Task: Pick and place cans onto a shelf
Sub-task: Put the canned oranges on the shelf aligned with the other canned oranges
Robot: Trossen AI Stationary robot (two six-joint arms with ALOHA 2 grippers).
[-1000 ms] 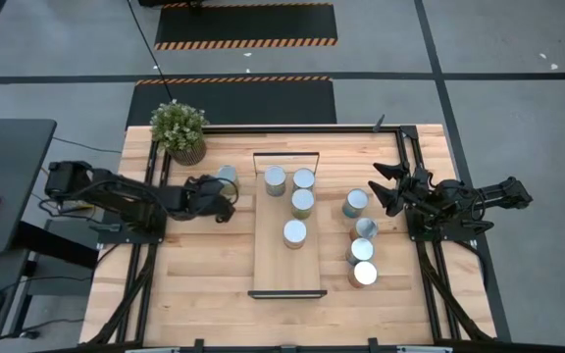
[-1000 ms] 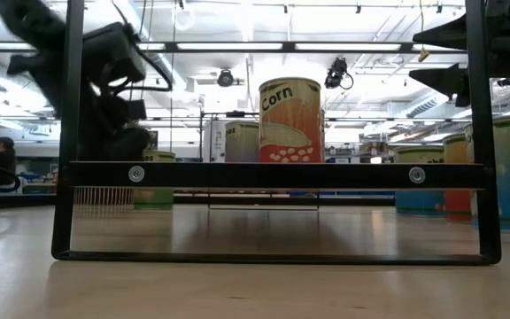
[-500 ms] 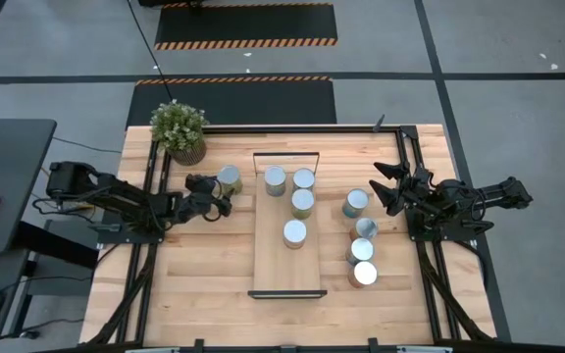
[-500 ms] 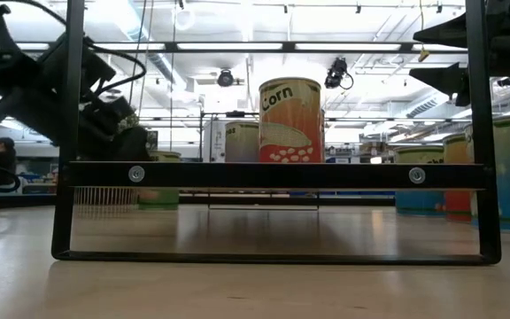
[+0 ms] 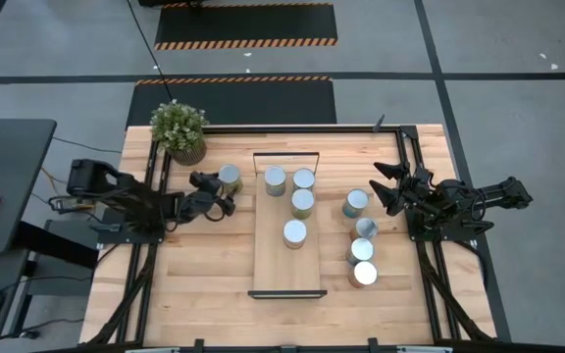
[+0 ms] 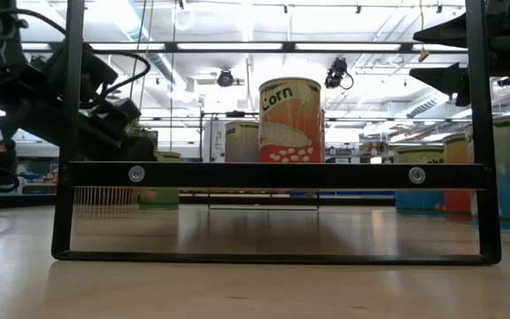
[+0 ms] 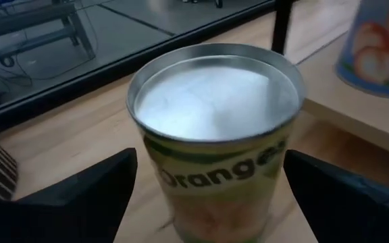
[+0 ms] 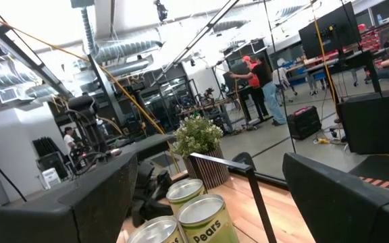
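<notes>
A yellow-labelled orange can (image 7: pixel 215 135) stands on the table left of the shelf (image 5: pixel 287 270); the same can (image 5: pixel 229 177) also shows in the high view. My left gripper (image 5: pixel 214 192) is open just left and in front of it, low and nearly level, one finger on each side without touching. Several cans stand on the light-wood shelf, among them a corn can (image 6: pixel 290 120). Several more cans (image 5: pixel 361 240) stand on the table right of the shelf. My right gripper (image 5: pixel 385 188) waits open, raised at the table's right side.
A potted plant (image 5: pixel 179 129) stands at the far left corner, just beyond the orange can. The shelf's dark metal end frame (image 6: pixel 273 175) crosses the low view. Bare wood lies at the near left (image 5: pixel 194 275) and near the front edge.
My left gripper has tipped from pointing steeply down to nearly level, drawing back a little toward the left edge, so the orange can's top now shows in full. Its fingers have stayed open. The can has not moved.
</notes>
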